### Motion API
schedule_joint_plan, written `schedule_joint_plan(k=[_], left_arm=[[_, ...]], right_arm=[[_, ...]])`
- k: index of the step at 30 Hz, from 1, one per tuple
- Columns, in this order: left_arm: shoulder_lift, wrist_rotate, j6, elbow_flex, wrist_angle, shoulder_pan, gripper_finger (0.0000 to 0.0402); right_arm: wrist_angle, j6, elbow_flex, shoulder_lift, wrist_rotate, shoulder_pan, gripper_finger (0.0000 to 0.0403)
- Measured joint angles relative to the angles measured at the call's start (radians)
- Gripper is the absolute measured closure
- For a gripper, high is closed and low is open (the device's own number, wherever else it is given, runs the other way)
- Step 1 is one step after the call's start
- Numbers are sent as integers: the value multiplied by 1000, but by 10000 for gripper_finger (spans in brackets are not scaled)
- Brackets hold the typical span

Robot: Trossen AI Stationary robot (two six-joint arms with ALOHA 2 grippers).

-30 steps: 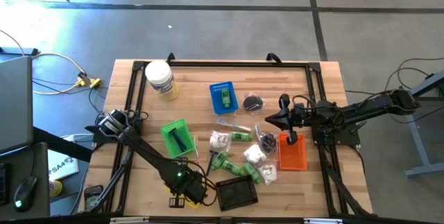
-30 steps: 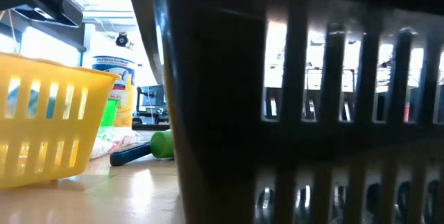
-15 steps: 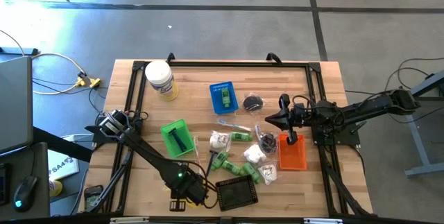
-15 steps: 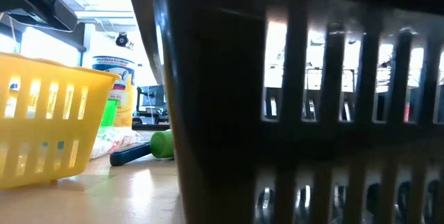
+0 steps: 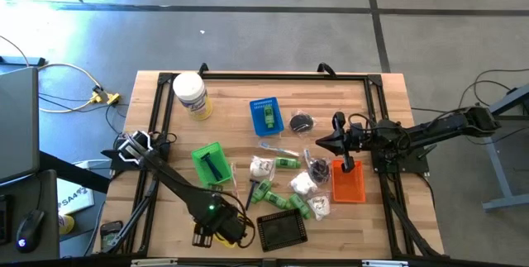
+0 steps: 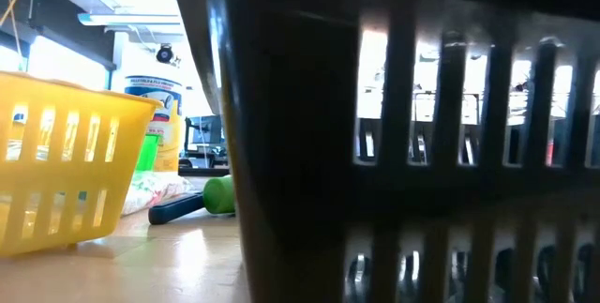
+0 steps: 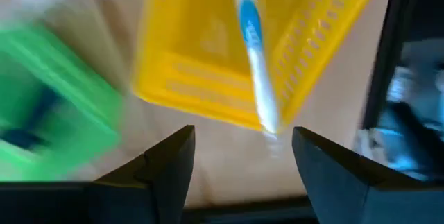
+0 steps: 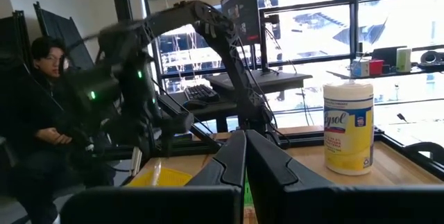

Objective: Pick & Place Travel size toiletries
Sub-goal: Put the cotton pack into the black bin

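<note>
The big white jar point(image 8: 348, 127) at the right of the right wrist view carries a yellow label reading "Lysol"; in the low view the same jar point(image 6: 155, 120) shows its label only as blurred blue and yellow.

From above, the left gripper point(image 5: 207, 236) sits at the lower left of the table point(image 5: 372, 217), covering the yellow basket. Its own wrist view shows what the top view hides: the fingers stand apart and empty over the yellow basket point(image 7: 208, 57), in which lies a thin white-and-blue stick point(image 7: 253, 57), perhaps a toothbrush, with the green basket point(image 7: 55, 92) at the left edge.

The right gripper point(image 5: 351, 164) hangs at centre right behind the orange basket point(image 5: 348, 184), fingers pressed together with nothing between them.

The remaining toiletries point(image 5: 285, 186) lie scattered mid-table: green bottles, white packets and dark pieces between the blue basket point(image 5: 266, 115) and the black basket point(image 5: 283, 231). The low view is mostly filled by the black basket's wall point(image 6: 403, 153).

A person point(image 8: 41, 113) sits at the left of the right wrist view.
</note>
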Motion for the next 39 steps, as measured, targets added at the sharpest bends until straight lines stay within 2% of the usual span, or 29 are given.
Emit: schedule_joint_plan(k=[4,6,8,12,16,22,28,31,35,39], left_arm=[[-71,-196,165,18,57,-27,165],[-125,-290,246,-12,138,-43,170],[-196,-330,297,-56,207,-39,186],[-359,-357,350,-201,323,0,241],[-550,-366,373,-409,468,79,308],[-832,-380,413,-734,807,234,393],[-1061,-485,494,-1015,1236,392,398],[-1147,-476,547,-1147,1406,460,400],[-1237,-424,561,-1285,1481,537,401],[-1328,-417,540,-1359,1501,555,401]], right_arm=[[0,-11,0,0,0,0,398],[0,-22,0,0,0,0,398],[0,-25,0,0,0,0,398],[0,-27,0,0,0,0,398],[0,-35,0,0,0,0,398],[-5,-30,0,0,14,0,398],[-43,-62,0,0,86,0,398],[-60,-77,0,0,86,0,398],[-59,-77,0,0,82,0,398],[-73,-68,0,0,80,0,398]])
